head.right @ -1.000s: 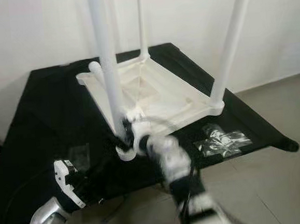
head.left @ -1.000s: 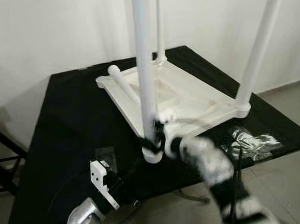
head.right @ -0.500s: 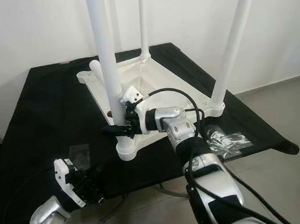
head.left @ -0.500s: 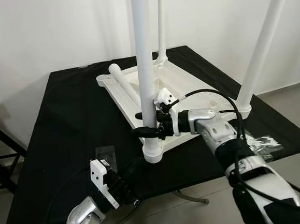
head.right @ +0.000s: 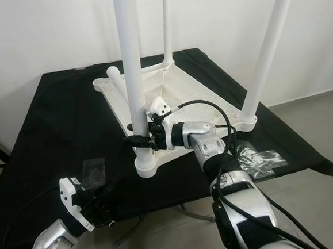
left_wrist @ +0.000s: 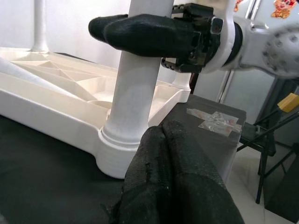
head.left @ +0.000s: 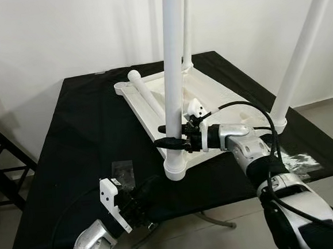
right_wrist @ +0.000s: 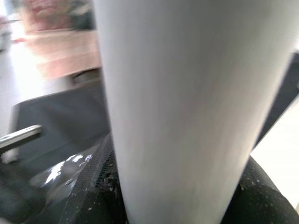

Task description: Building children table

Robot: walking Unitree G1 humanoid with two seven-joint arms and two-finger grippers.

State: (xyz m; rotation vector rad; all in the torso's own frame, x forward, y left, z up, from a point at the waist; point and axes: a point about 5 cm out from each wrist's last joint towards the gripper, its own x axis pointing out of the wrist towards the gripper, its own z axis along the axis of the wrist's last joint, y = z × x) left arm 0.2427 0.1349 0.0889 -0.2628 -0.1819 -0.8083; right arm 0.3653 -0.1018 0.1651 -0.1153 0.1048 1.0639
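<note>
At near corner socket of upturned tabletop (head.left: 211,106), front leg (head.left: 171,78) clamped by right gripper (head.left: 171,137); left gripper (head.left: 150,190) fingers pressed together. Leg possibly unseated if twisted askew.

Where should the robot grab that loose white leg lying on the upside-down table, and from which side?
Probably around the middle of the loose leg, coming straight down from above. It lies flat in the upturned tabletop, and its round, even shaft lets two fingers close across it. The right hand is clamped on the near upright leg, so the left hand, low at the table's near edge, seems freer.
</note>
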